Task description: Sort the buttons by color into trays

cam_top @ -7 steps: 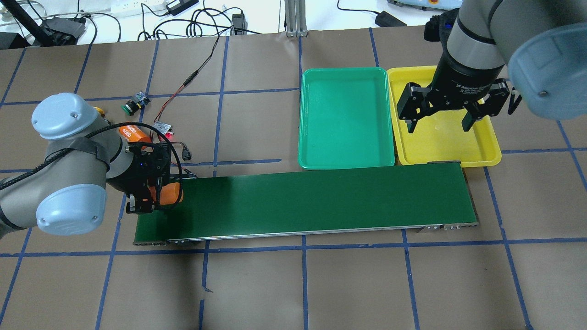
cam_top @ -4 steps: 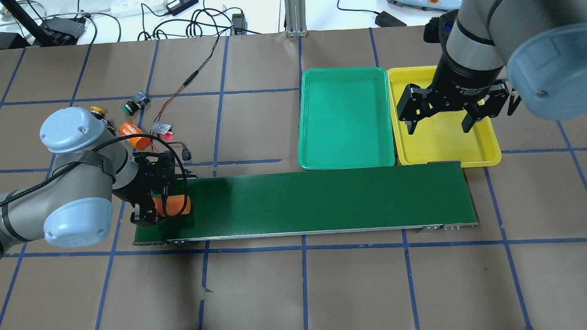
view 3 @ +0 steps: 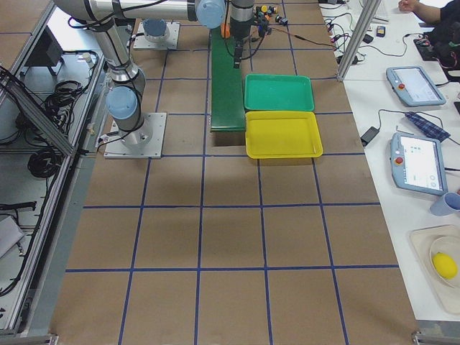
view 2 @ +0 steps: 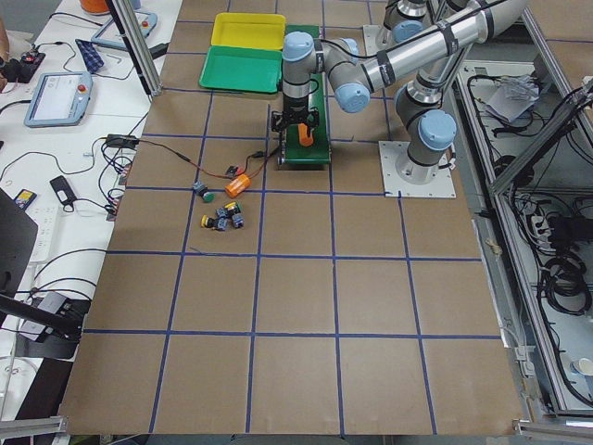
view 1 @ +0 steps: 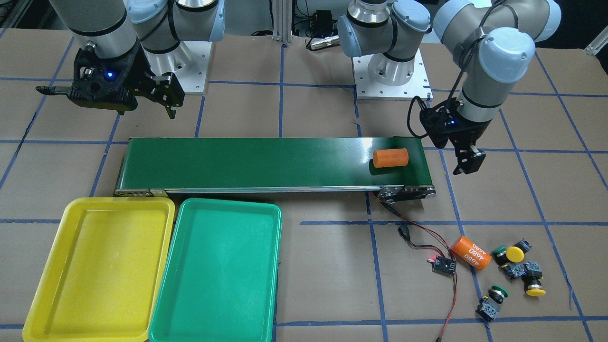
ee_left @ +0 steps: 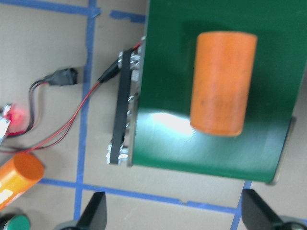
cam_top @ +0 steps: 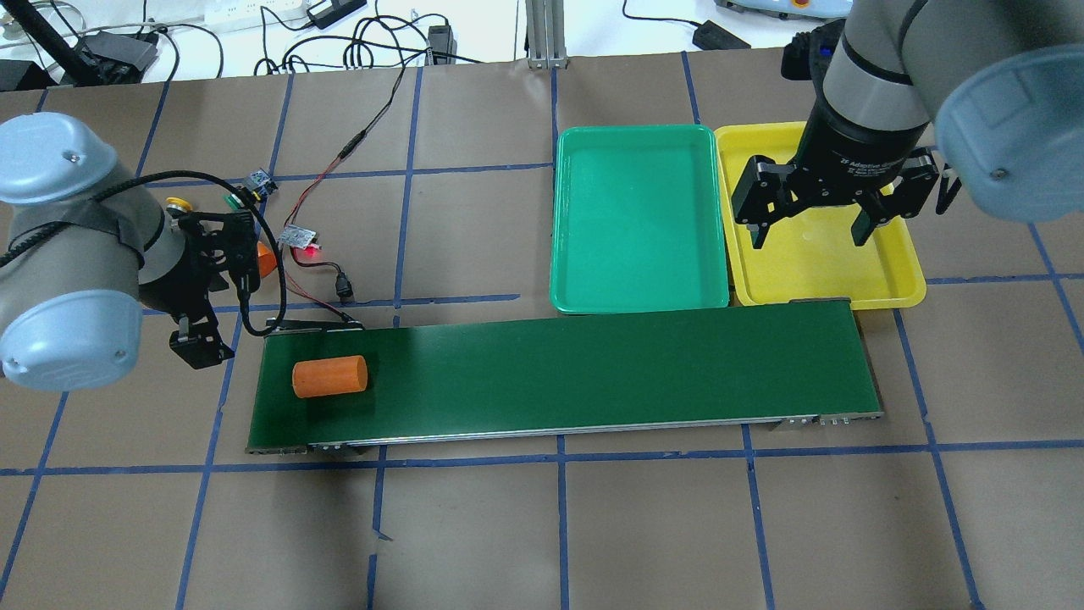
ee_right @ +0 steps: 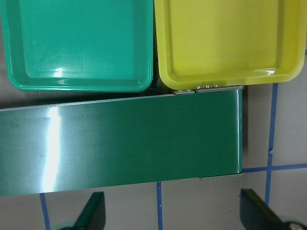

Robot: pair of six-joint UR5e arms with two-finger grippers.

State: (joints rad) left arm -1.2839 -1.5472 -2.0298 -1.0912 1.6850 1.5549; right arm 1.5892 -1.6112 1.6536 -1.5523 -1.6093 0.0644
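buttons (view 1: pixel 514 254) lie loose on the worktop (view 1: pixel 304 285), all four past the belt's end on the robot's left, and neither tray holds one yet. the long dark green belt (view 1: pixel 266 161) crosses the middle. the yellow tray (view 1: pixel 118 201) and the green tray (view 1: pixel 228 203) sit side by side at its other end, on the side away from the robot.

the right claw (cam_top: pixel 810 230) hangs spread wide and bare over the belt's tray end, well apart from every button. the left claw (ee_left: pixel 175 218) is also spread wide with nothing in it, over bare worktop just off the belt's end, so the left arm is plainly the nearer one.

a plain orange cylinder (cam_top: pixel 330 377) lies on the belt near that end, its length along the belt. an orange cylinder marked 4680 (view 1: pixel 470 253) lies just beside the buttons, on their belt side.

from the left claw the buttons lie farther out from the robot's base. three huddle together, two yellow caps and one green, and a lone green button (view 1: pixel 494 298) rests a little beyond them. each is tipped on its side with caps pointing different ways, so i judge the claw must turn to suit whichever it goes for.
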